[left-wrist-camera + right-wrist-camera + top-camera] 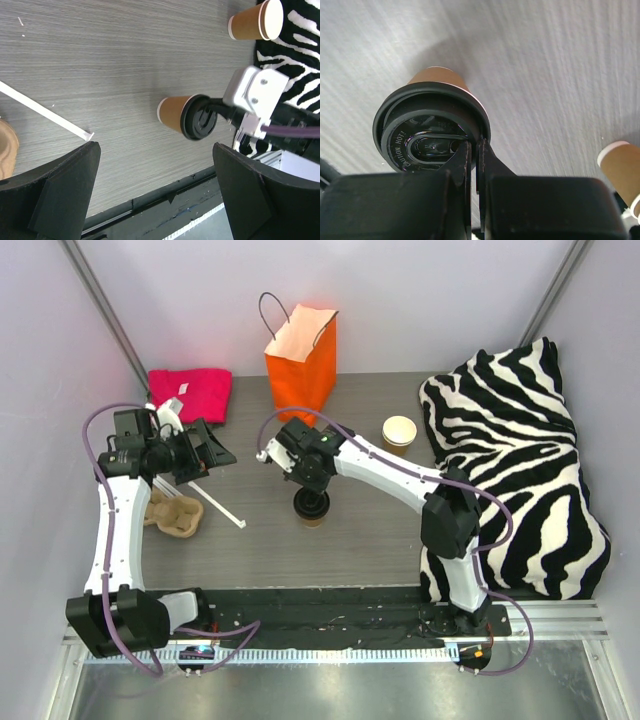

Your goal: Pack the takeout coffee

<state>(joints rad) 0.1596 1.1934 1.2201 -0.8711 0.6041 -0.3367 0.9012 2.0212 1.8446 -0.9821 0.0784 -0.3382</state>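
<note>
The takeout coffee (311, 508) is a brown paper cup with a black lid, at the middle of the table. My right gripper (308, 488) is above it and shut on the lid's rim. In the right wrist view the gripper (475, 145) pinches the rim of the lid (425, 137), one finger inside and one outside. I cannot tell whether the cup (172, 111) rests on the table or hangs just above it. The orange paper bag (302, 355) stands open behind it. My left gripper (205, 455) (155, 147) is open and empty, at the left.
A second brown cup (399, 433) (252, 22) with no lid stands by the zebra cushion (520, 460). A moulded cardboard cup tray (178, 512) and a white stick (215, 502) lie under the left arm. A pink cloth (190, 392) lies at the back left.
</note>
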